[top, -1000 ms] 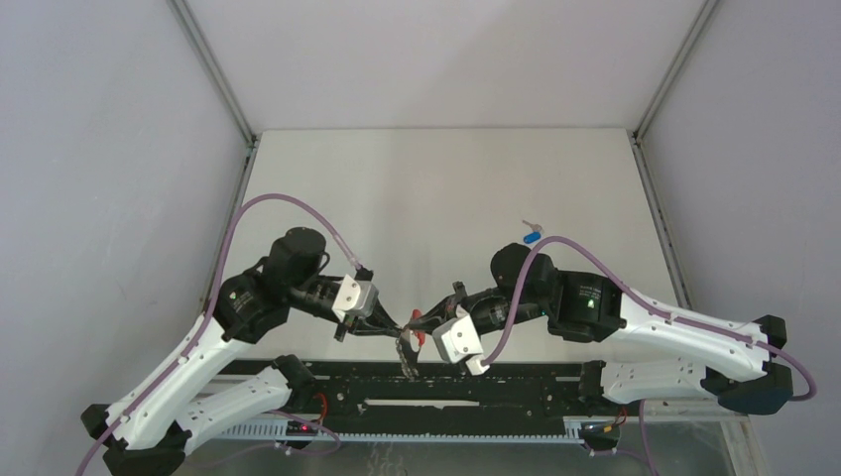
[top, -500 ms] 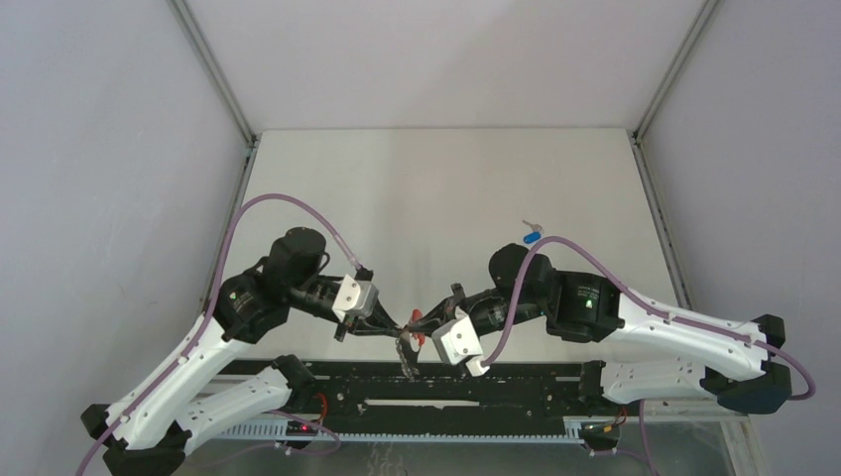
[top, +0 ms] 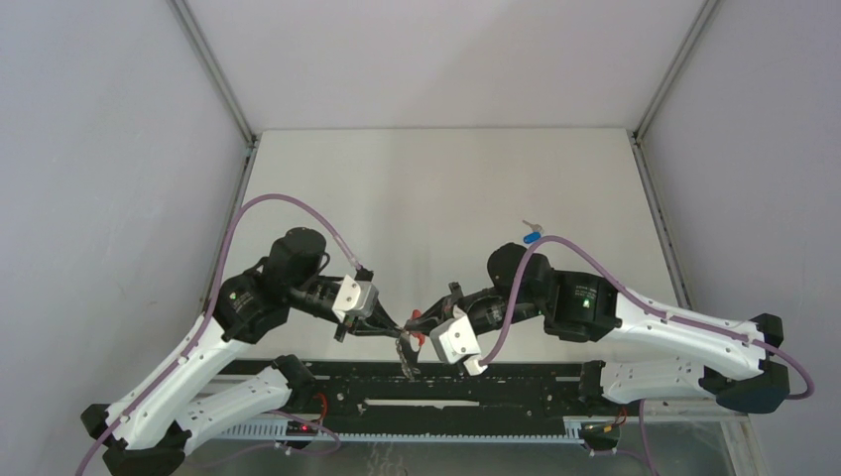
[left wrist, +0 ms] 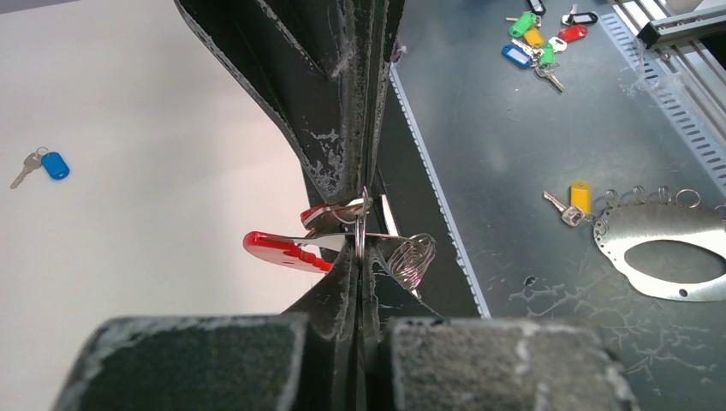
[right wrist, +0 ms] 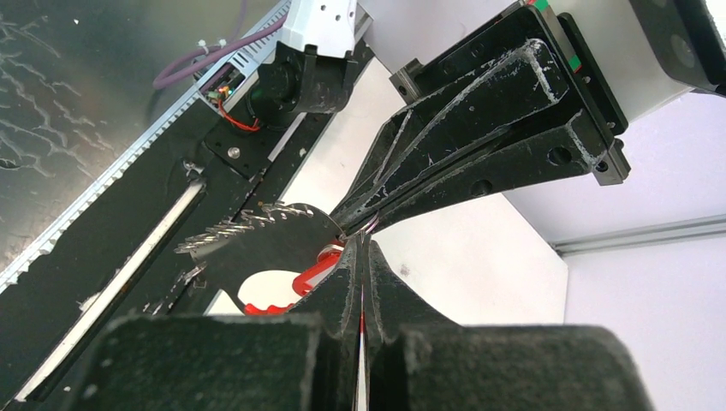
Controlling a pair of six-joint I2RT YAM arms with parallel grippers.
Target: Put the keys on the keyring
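Observation:
My two grippers meet tip to tip above the table's near edge. My left gripper (top: 396,330) (left wrist: 360,247) is shut on a thin silver ring of the keyring. Its red band (left wrist: 279,250) sticks out to the left and its coil of silver rings (left wrist: 412,258) hangs to the right; in the top view the keyring (top: 407,357) dangles below the tips. My right gripper (top: 422,322) (right wrist: 360,250) is shut on the red-tagged key (left wrist: 324,214), seen edge-on as a thin red and silver sliver against that ring. The blue-tagged key (top: 532,236) (left wrist: 51,164) lies on the table, far from both.
The black rail (top: 446,392) runs along the table's near edge under the grippers. Below the table, the left wrist view shows a bunch of coloured keys (left wrist: 539,38), a yellow-tagged key (left wrist: 575,199) and a metal plate (left wrist: 663,224) on a dark floor.
My right wrist has shifted slightly left, toward the left gripper. The left arm and the blue-tagged key have not moved.

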